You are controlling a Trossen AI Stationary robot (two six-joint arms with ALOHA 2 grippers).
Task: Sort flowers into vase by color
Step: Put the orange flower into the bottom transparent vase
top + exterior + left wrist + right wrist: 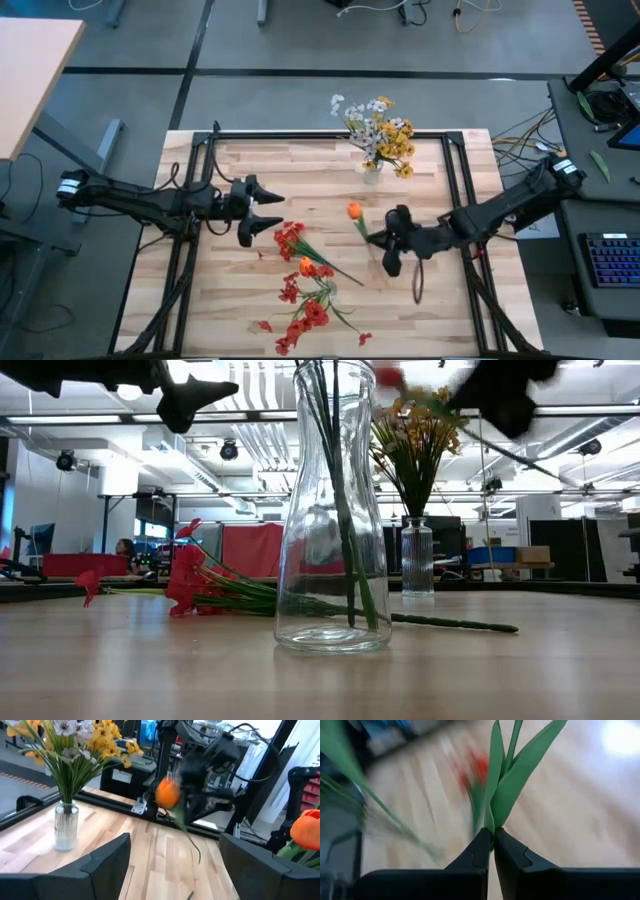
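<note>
My right gripper [371,239] is shut on an orange flower [353,210] and holds it over the table's middle. Its blossom [167,793] shows blurred in the left wrist view. My left gripper [272,212] hovers open and pointing level at the left, beside a pile of red flowers [300,290]. The pile lies flat on the table with one orange flower [305,265] standing in a vase beside it. A ribbed glass vase [373,172] with yellow and white flowers [380,130] stands at the far edge. A clear glass vase [333,510] stands close in the low view, and thin green stems show in it. My right gripper pinches the orange flower between its two fingertips, on the green stem where the long leaves branch off [491,824]. The leaves and the blossom end reach out beyond the fingertips. The flower is lifted clear of the table.
Black frame rails [330,136] run along the table's far edge and down both sides. A long green stem [450,623] lies on the tabletop behind the clear vase. Bare wood lies between the pile and the far vase.
</note>
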